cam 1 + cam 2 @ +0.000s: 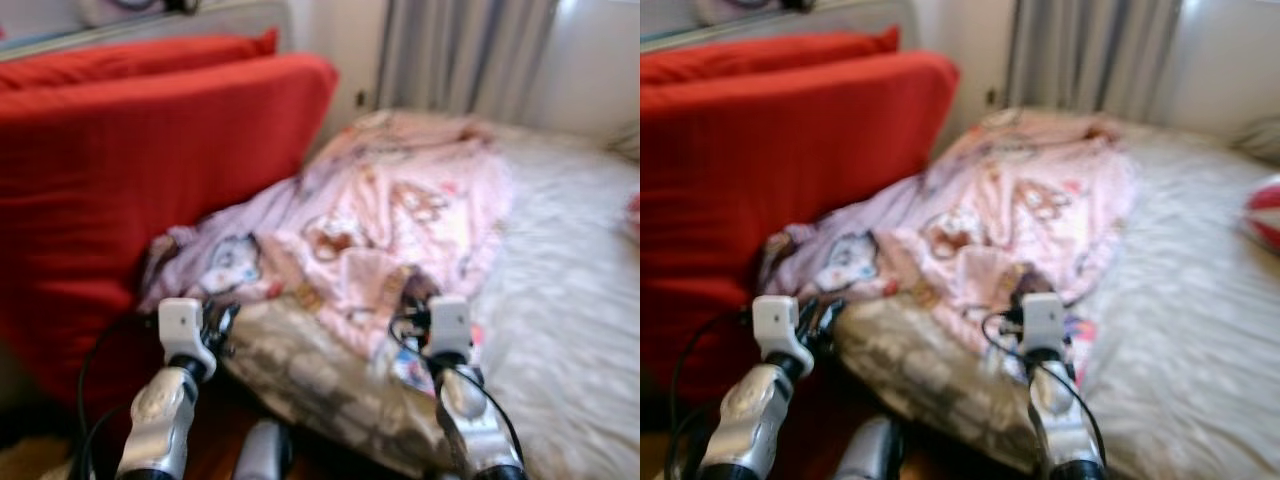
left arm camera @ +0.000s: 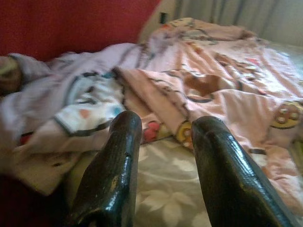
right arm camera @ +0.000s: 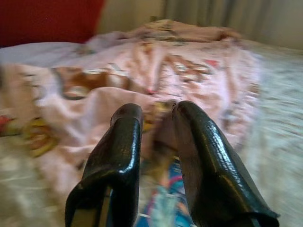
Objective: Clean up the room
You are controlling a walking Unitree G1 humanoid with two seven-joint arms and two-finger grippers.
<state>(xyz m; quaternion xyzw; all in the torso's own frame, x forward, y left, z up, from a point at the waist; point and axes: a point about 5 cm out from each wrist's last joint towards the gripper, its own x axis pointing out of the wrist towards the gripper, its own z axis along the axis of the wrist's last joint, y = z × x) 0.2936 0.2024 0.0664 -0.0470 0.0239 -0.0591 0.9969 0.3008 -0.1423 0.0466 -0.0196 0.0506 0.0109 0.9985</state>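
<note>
Bed (image 1: 580, 300) fills the right and centre of what you see from the head, its pale cover running from about 3 o'clock up to the grey curtain (image 1: 465, 50) at 12 o'clock. At 9 to 11 o'clock a red sofa (image 1: 150, 150) stands hard against the bed's edge.

Across the middle lies the task's thing, a pink printed blanket (image 1: 400, 210), crumpled in a heap whose long axis runs from about 1 o'clock by the curtain down to 8 o'clock, where its lilac end meets the sofa. Under its near edge the bed's corner, in its grey flowered cover (image 1: 320, 375), sticks out toward you at 6 o'clock.

Your left hand (image 2: 163, 165) hovers near the lilac end, at about 7 o'clock, fingers parted with a clear gap and nothing between them; in its wrist view the blanket's edge lies straight ahead at 12 o'clock, just past the bed's corner. Your right hand (image 3: 156, 161) sits at about 5 o'clock, over the blanket's near hem, fingers apart but by a narrower gap, also holding nothing. A bright patch of blue and pink print shows just below it; what it is I cannot tell.

The head views are blurred, so fine folds are uncertain. As a judgement, the right hand is the nearer to the cloth, with the hem almost under its fingertips, and each hand faces one end of the near edge, which suits a two-handed lift along that diagonal.
</note>
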